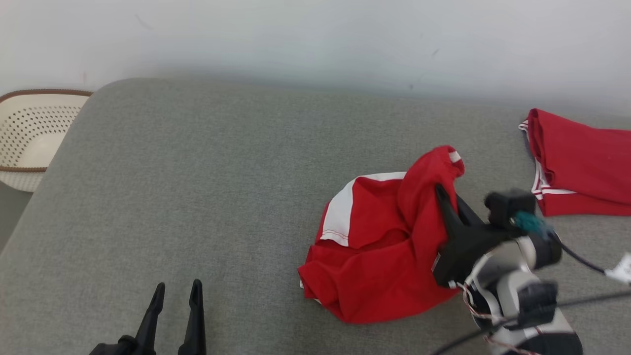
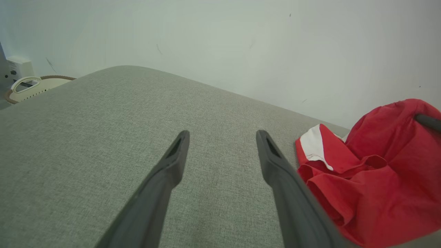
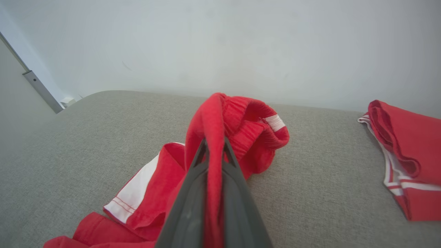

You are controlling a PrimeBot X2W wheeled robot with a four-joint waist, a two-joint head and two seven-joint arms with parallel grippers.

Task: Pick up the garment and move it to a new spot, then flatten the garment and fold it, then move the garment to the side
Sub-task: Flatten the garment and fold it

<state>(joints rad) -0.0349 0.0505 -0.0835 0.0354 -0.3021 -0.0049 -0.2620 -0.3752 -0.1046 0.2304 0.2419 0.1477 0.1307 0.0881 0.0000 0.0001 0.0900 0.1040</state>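
A crumpled red garment [image 1: 374, 246] with a white side panel lies right of centre on the grey cushion [image 1: 197, 187]. My right gripper [image 1: 441, 192] is shut on a fold of its red cloth, lifting that part up; the right wrist view has the fabric [image 3: 213, 137] pinched between the dark fingers, with the elastic waistband bunched beyond the tips. My left gripper [image 1: 177, 291] stands open at the lower left, well clear of the garment. From the left wrist, the garment [image 2: 372, 179] lies just right of the spread gripper [image 2: 222, 136].
A second red garment [image 1: 581, 162] with white stripes lies folded at the cushion's far right, also seen as folded cloth [image 3: 406, 155] from the right wrist. A cream perforated basket [image 1: 29, 133] sits off the cushion's left end. A pale wall runs behind.
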